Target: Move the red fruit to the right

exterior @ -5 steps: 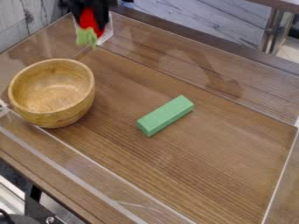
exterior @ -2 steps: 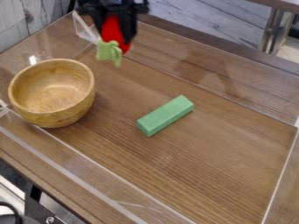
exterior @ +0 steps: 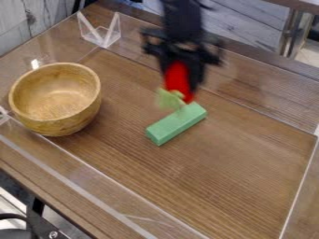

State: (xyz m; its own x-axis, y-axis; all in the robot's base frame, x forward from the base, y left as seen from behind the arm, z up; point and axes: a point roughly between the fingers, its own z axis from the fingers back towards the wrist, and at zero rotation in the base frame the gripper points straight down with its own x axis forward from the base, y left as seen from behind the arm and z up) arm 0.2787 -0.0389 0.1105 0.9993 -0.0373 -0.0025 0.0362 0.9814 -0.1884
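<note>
Nowhere on the table, the objects or the arm can any brand, label or writing be read — the picture is small and the arm is smeared by motion blur.

The gripper comes down from the top edge of the view, its dark body pointing almost straight down at the wooden table. A dark crossbar runs across it just above the fingers. Between the jaws hangs the red fruit, pinched from both sides, its red body upright and its pale green leafy end pointing down and a little to the left. The fruit is clear of the tabletop, held in the air near the middle of the view.

Just below the fruit lies the green block, flat on the wood and set on a diagonal; its upper right end sits under the leafy tip, though whether the two touch cannot be told through the blur.

Well apart to the left stands the wooden bowl, upright. A low clear wall rims the table, with a folded clear corner piece at the upper left.
</note>
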